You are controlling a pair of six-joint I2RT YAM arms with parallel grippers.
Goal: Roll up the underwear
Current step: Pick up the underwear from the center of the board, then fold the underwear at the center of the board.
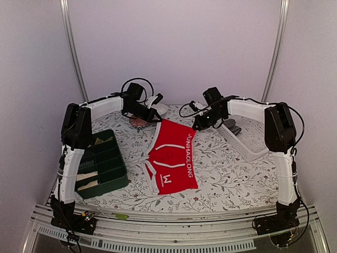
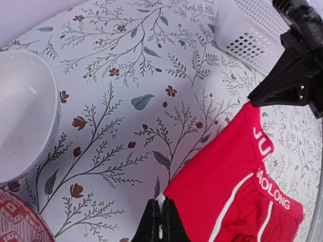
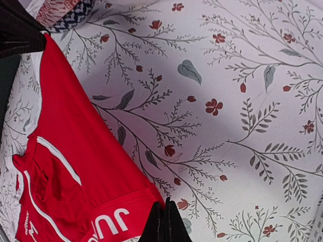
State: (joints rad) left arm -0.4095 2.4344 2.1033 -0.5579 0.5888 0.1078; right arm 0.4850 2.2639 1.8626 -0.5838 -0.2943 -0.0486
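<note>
The left hand (image 2: 161, 225) is closed, its two fingertips pressed together on the far left corner of the red underwear (image 1: 171, 154), where a sliver of white trim shows between them. The right hand (image 3: 165, 223) is closed too, pinching the far right corner at the end of the waistband (image 1: 189, 157), just beside the white lettering. Between the two grips the far edge of the underwear is stretched out, and the rest of it lies spread flat on the flowered worktop (image 1: 221, 166), the waistband running down its right side and the leg openings with white piping on its left. Just beyond the underwear's far left corner sit a patterned bowl (image 1: 139, 122) with a dark zigzag band and, beside that, a white bowl (image 2: 20, 121). Left of the underwear, apart from it, stands a green compartment box (image 1: 105, 164). To its right, near the right arm, lies a white perforated basket (image 1: 251, 138).
</note>
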